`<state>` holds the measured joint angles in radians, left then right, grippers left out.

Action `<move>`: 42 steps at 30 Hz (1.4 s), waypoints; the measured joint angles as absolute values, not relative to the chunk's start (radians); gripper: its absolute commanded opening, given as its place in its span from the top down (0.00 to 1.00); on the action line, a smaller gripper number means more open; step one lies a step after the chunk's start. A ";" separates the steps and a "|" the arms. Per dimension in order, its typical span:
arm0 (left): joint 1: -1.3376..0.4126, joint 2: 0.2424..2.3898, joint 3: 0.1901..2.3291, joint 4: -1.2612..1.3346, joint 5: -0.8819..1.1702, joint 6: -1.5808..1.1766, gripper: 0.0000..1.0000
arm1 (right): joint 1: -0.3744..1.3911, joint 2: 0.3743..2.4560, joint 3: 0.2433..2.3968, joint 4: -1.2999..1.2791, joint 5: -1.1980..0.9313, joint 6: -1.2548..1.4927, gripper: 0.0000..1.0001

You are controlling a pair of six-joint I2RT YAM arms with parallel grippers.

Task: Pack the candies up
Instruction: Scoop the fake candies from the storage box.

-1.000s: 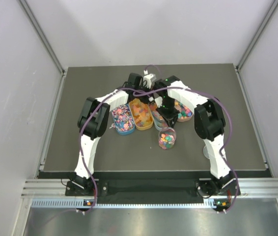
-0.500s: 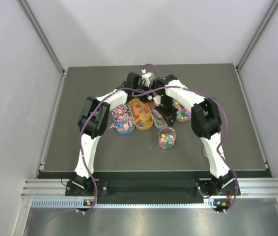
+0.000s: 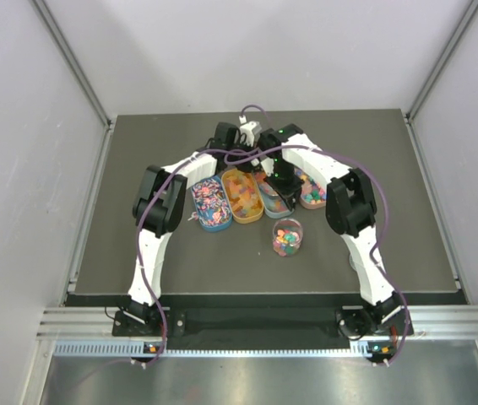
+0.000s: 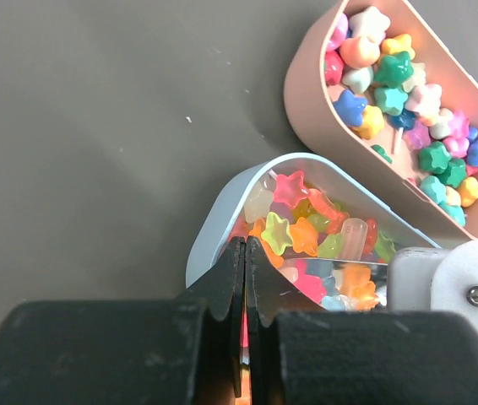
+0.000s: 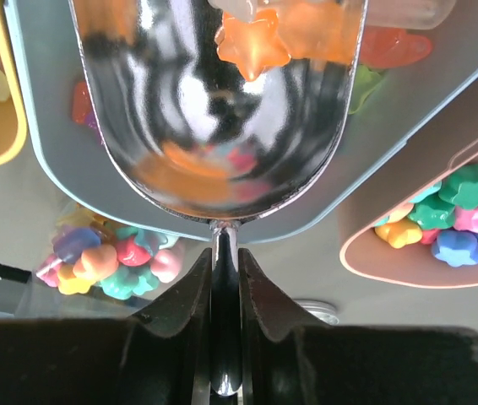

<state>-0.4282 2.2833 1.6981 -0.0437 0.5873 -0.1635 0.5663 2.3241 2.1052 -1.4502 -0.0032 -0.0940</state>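
Overhead, both arms bend inward over a row of oval trays in the middle of the dark desk (image 3: 138, 253). The trays hold candies (image 3: 210, 201) sorted by kind. A blue tray (image 3: 197, 213) sits at the left and an orange tray (image 3: 241, 218) just beside it. A clear jar (image 3: 275, 233) of mixed candies stands just in front of the row, apart from it. From this height I cannot tell how either arm's jaws stand.

Next, the left wrist view shows the left jaws pressed fully together and holding nothing. They sit above the near rim of a pale blue tray (image 4: 209, 228) filled with translucent star candies. A pink tray (image 4: 300, 80) of opaque stars lies just beyond it.

Lastly, the right wrist view shows the right jaws clamped on the thin handle of a shiny metal scoop (image 5: 214, 118). The scoop's bowl lies over the pale blue tray, and an orange star candy sits at its far end. The jar shows at lower left and the pink tray at right.
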 measured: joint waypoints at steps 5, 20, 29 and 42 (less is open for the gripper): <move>-0.424 2.283 1.698 -0.043 0.585 -0.163 1.00 | 0.569 2.331 2.111 -1.443 -0.006 -0.093 1.00; -0.402 2.283 1.698 0.002 0.643 -0.277 0.71 | 0.556 2.323 2.099 -1.394 -0.013 -0.087 1.00; -0.382 2.232 1.710 0.089 0.798 -0.381 0.70 | 0.509 2.101 1.758 -1.082 -0.052 -0.039 1.00; -0.350 2.220 1.752 0.105 0.822 -0.390 0.69 | 0.494 2.001 1.589 -0.812 -0.072 -0.015 1.00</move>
<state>-0.3496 2.2204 1.7523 0.1051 0.8223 -0.3897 0.4942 2.0014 1.5894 -0.8120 -0.0715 -0.0147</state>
